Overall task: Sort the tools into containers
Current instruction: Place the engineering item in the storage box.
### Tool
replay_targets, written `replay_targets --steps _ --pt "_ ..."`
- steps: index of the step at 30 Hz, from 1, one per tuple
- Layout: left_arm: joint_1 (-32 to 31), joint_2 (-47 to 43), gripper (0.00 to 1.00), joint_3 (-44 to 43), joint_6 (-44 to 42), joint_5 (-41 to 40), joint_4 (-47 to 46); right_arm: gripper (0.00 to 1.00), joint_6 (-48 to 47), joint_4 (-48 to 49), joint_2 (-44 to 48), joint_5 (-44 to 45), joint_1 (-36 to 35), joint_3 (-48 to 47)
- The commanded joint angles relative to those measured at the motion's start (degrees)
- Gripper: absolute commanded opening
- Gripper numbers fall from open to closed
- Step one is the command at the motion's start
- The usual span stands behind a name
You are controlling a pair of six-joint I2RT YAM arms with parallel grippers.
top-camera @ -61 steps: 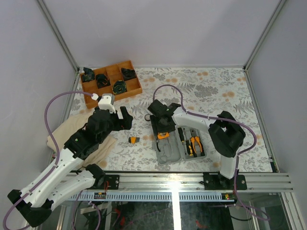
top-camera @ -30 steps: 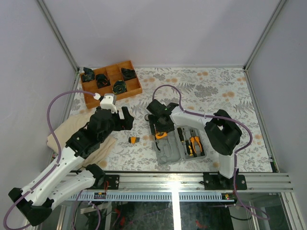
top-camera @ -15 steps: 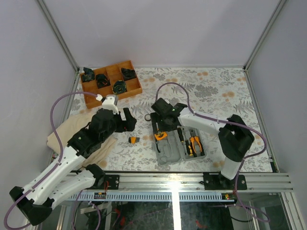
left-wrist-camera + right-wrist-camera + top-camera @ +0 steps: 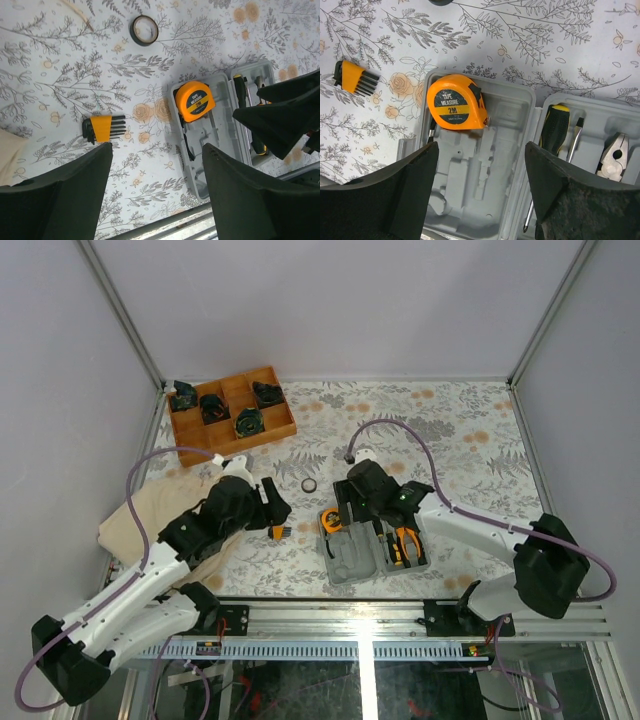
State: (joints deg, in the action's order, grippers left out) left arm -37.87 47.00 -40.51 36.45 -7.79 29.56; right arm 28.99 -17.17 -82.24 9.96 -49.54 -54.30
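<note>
Wrist views, left jaws apart, empty, above hex keys (image 4: 104, 128), right jaws apart, empty, above tape measure (image 4: 456, 102)

I count one case (image 4: 485, 180), one tape measure (image 4: 456, 108), two screwdrivers (image 4: 552, 132), one pliers (image 4: 615, 152), one hex-key set (image 4: 103, 128), one ring (image 4: 144, 30), one wooden tray (image 4: 279, 417), four black parts (image 4: 248, 422), one cloth (image 4: 150, 515).
</note>
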Motion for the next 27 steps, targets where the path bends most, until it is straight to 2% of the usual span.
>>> replay_targets --steps 1,6,9,19,27 --pt "-0.69 0.44 0.7 2.46 5.34 1.27 -5.59 0.77 -3.41 4.89 3.39 0.85 0.92 1.45" --pt "-1.96 1.01 0.69 4.73 8.21 1.65 -7.9 0.77 -7.85 9.81 5.86 -7.5 1.85 4.72" --pt "-3.74 1.85 0.68 5.7 9.54 0.94 -9.13 0.73 -8.74 11.51 6.12 -10.61 2.56 5.69" --pt "-10.58 7.84 0.67 7.63 13.64 -3.27 -13.55 0.66 -9.11 16.31 5.62 -15.95 6.24 7.7" --pt "-14.35 12.11 0.66 10.08 16.3 -3.29 -19.23 0.47 -7.83 16.35 3.96 -16.19 8.51 6.48"
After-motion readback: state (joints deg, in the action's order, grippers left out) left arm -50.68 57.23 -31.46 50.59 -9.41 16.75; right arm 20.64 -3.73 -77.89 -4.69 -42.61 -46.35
